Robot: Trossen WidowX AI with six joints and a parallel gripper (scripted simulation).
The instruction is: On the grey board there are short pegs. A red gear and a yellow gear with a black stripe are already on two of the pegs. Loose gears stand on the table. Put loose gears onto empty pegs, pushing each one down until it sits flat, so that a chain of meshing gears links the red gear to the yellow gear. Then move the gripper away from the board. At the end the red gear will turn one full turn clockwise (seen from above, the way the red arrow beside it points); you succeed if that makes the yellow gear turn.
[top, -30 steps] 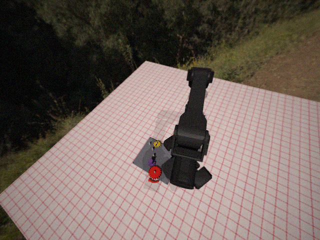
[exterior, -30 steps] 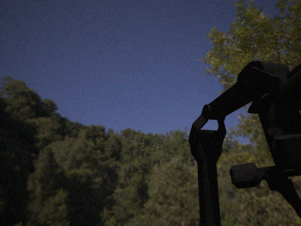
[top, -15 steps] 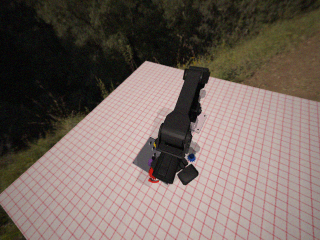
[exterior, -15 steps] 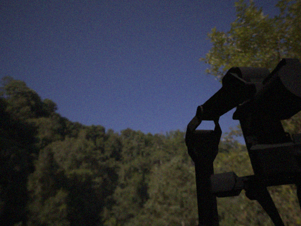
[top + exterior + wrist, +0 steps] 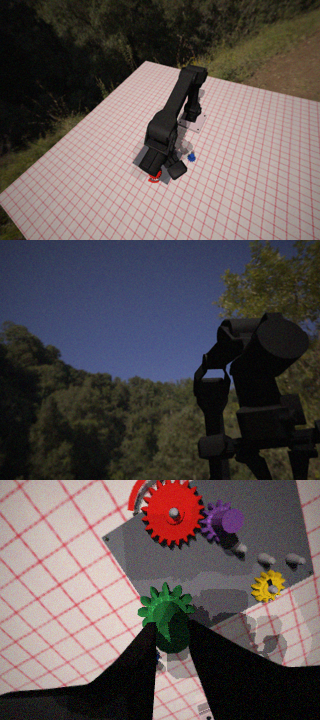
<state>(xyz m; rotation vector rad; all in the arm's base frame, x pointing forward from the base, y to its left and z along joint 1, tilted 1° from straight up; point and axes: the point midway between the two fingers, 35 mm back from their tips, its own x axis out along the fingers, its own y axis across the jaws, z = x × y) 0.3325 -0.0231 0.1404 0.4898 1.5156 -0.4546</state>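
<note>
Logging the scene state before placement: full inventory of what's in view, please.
Red gear: 1, red, on board
Purple gear: 1, purple, on board beside red gear
Yellow gear: 1, yellow with black mark, near board edge
Green gear: 1, green, in jaws
Blue gear: 1, blue, on table
Bare pegs: 3 visible, grey, on board between purple and yellow gears and beyond
Board: 1, grey, on table
Arrow: 1, red, beside red gear
Table: 1, white with red grid
Trees: several, green, background
Arm: 1, black, over table
Jaws: 1 pair, black, shut on green gear
</note>
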